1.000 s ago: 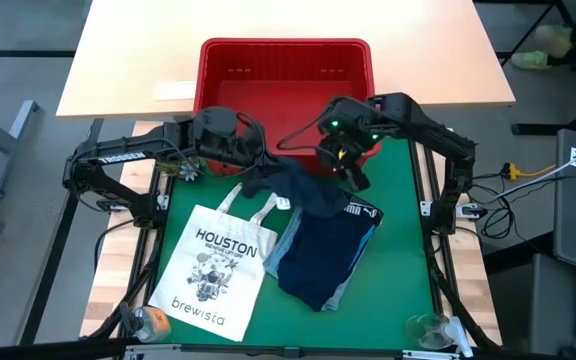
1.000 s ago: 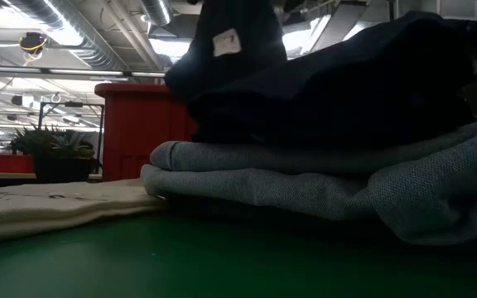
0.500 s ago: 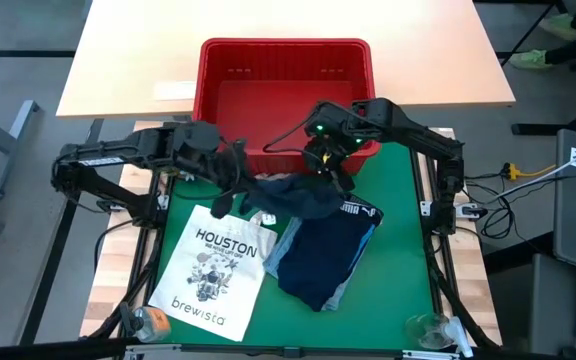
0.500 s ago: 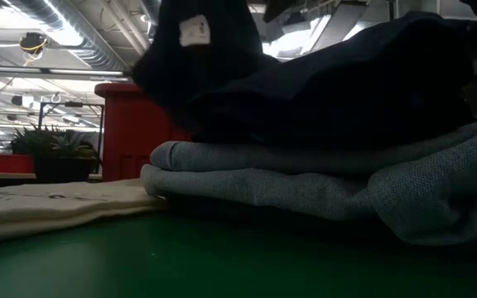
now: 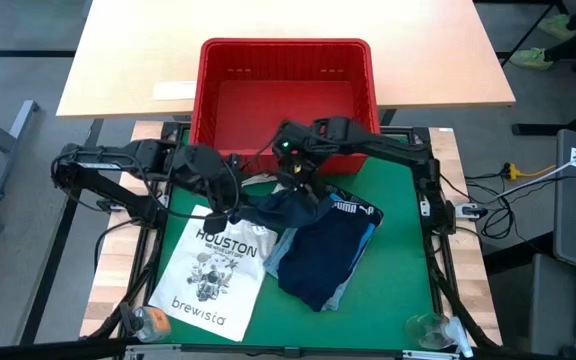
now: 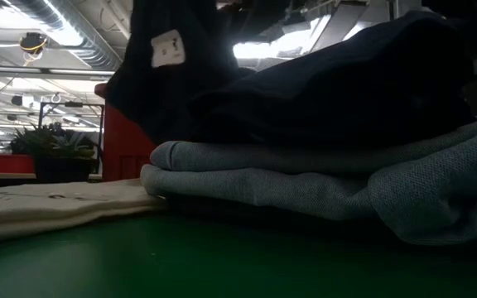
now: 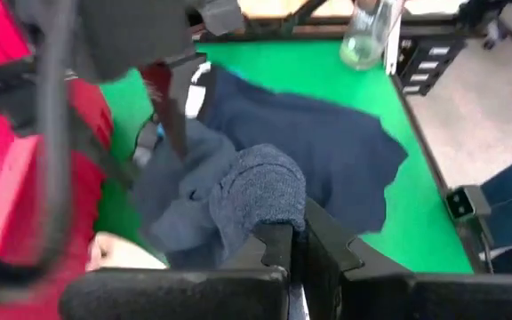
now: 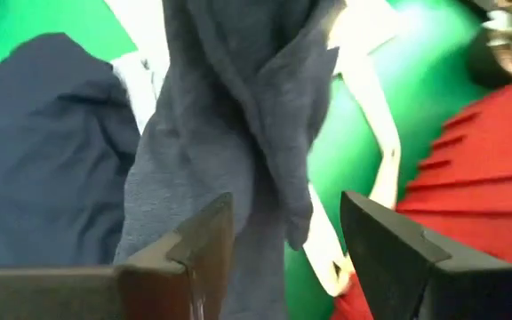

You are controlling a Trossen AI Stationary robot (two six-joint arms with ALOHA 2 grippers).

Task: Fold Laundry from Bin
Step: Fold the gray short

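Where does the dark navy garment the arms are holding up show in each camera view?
High view: the dark navy garment hangs just below the red bin, between both tools.
Low view: upper left, dark, with a white tag.
Left wrist view: centre, bunched.
Right wrist view: centre, hanging.
Shared landmark: the red bin, in all four views.

The white tote bag [image 5: 211, 266] reads "HOUSTON" at the top and "brewista" at the bottom. White lettering on the navy garment [image 5: 330, 245] is too small to read.
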